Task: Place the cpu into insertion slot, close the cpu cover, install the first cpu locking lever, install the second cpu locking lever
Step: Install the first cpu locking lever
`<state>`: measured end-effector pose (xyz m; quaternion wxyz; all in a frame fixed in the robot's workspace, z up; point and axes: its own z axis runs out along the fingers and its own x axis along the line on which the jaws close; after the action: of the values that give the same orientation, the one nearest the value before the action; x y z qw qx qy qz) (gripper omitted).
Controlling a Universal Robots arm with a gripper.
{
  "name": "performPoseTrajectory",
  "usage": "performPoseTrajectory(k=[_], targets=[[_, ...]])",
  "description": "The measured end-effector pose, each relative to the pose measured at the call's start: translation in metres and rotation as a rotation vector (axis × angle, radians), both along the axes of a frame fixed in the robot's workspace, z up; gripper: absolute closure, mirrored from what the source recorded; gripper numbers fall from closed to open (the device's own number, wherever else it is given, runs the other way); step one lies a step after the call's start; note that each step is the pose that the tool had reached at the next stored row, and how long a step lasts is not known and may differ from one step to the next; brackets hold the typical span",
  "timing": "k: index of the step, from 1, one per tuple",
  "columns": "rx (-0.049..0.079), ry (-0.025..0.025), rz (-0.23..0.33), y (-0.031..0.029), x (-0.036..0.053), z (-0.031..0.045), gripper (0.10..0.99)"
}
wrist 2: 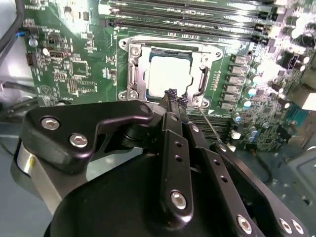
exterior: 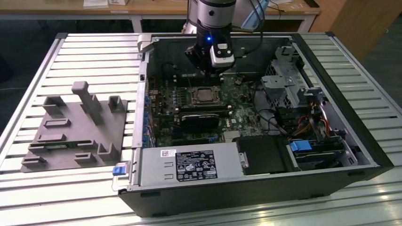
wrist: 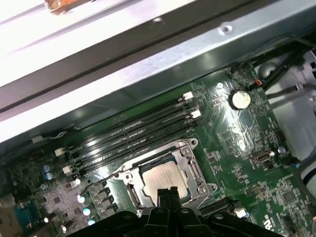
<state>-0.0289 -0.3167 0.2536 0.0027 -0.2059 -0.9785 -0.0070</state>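
One claw (wrist 2: 174, 97), pinched closed and empty.
Directly ahead: cpu (wrist 2: 165, 74) seated in insertion slot (wrist 2: 170, 52), cpu cover (wrist 2: 132, 76) lowered to retain it; locking lever (wrist 2: 210, 126) alongside, seemingly unlatched.

The cpu (wrist 2: 168, 74), a silver-grey square, is seated flat in the black-framed insertion slot (wrist 2: 170, 51) on the green board. The cpu cover (wrist 2: 129, 79), a silvery windowed frame, is laid flat around it.

Clear above cpu cover (wrist: 191, 168); memory slots (wrist: 128, 133), case wall (wrist: 148, 64) apparently near.
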Motion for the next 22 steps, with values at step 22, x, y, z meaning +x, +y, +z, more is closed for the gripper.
performPoseTrajectory(k=[22], targets=[[0.045,-0.0034,0.171,0.0000,-0.0188,-0.0008,0.969]])
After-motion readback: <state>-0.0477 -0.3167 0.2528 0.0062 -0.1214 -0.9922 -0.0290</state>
